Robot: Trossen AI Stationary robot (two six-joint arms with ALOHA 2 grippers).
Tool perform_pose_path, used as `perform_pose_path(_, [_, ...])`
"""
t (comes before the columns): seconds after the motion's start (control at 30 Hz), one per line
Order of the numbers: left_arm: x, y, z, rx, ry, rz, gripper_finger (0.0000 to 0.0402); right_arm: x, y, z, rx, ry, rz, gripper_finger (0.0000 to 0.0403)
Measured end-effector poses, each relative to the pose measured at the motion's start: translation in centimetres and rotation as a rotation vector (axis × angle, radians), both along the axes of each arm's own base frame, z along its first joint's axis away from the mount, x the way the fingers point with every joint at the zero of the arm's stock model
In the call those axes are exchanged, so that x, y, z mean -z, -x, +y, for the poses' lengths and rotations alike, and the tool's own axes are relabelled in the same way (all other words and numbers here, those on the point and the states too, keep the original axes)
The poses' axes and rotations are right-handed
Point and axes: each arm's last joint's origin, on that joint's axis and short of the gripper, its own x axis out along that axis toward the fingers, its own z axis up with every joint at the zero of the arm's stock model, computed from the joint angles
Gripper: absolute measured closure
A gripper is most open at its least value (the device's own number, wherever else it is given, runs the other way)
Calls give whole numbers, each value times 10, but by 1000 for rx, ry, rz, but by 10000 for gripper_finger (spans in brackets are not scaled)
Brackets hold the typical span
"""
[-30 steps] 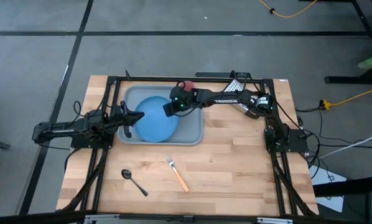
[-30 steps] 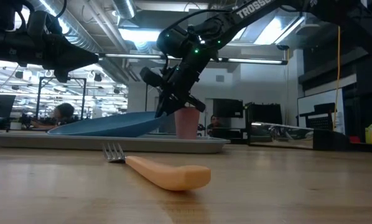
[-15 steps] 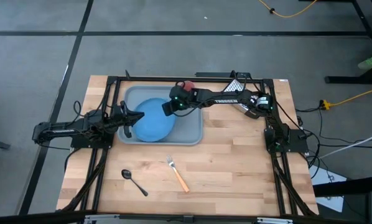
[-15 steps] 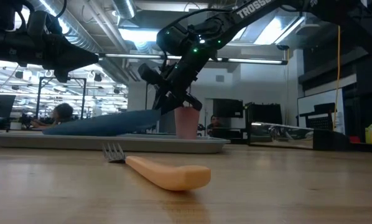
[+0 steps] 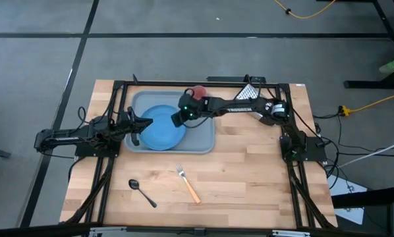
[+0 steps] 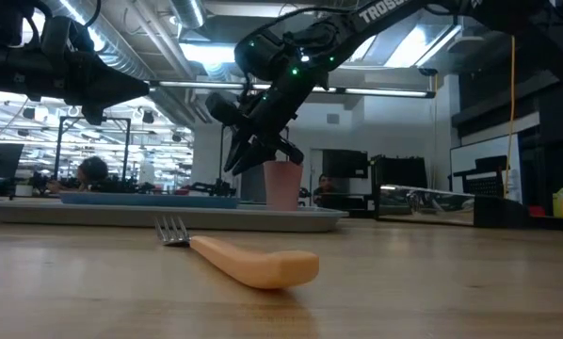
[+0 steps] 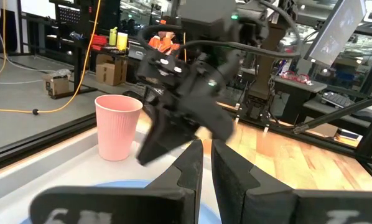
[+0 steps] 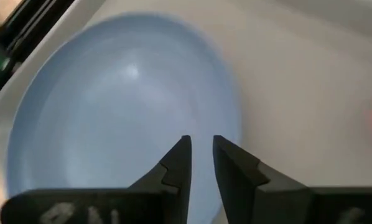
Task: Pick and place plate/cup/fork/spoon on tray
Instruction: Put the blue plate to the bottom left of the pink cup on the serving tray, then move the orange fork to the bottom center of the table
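Plate: the blue plate (image 5: 163,127) lies flat inside the tray (image 5: 204,141), toward its left half.
Cup: the pink cup (image 5: 198,92) stands upright at the tray's far edge, near the right arm.
Right gripper: the right gripper (image 5: 177,117) hangs just above the plate's right rim; its fingers (image 8: 175,167) show a narrow gap with nothing between them, so the plate is released.
Left gripper: the left gripper (image 5: 146,122) waits at the tray's left rim, fingers (image 7: 189,165) almost together and empty.
Fork: the fork (image 5: 188,184) lies on the bare wooden table (image 5: 250,178) in front of the tray, tines toward the tray.
Spoon: the spoon (image 5: 141,192) lies to the fork's left, well apart from it.
Step in hand: clearing the plate, as I judge it.
Doing it well: lift straight up before swinging away, so the fingers neither drag the rim nor knock the cup.
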Motion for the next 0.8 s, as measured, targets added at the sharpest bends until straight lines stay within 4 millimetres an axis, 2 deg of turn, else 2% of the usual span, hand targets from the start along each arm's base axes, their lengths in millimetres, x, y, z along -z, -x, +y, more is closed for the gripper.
perform_pose_path(0.13, [0, 0, 0, 0, 0, 0, 374, -13, 5, 27, -67, 20, 52, 331])
perform_pose_path(0.3, [0, 0, 0, 0, 0, -1, 374, -32, 17, 76, -165, 101, 150, 331])
perform_pose_path(0.47, [0, 0, 0, 0, 0, -1, 374, -31, 24, 123, -290, 130, 216, 331])
perform_pose_path(0.53, [0, 0, 0, 0, 0, -1, 374, -30, 26, 134, -306, 148, 236, 331])
perform_pose_path(0.63, [0, 0, 0, 0, 0, 0, 374, -34, 36, 143, -236, 108, 277, 331])
perform_pose_path(0.8, [0, 0, 0, 0, 0, -1, 374, -61, 67, 155, -142, 209, 311, 331])
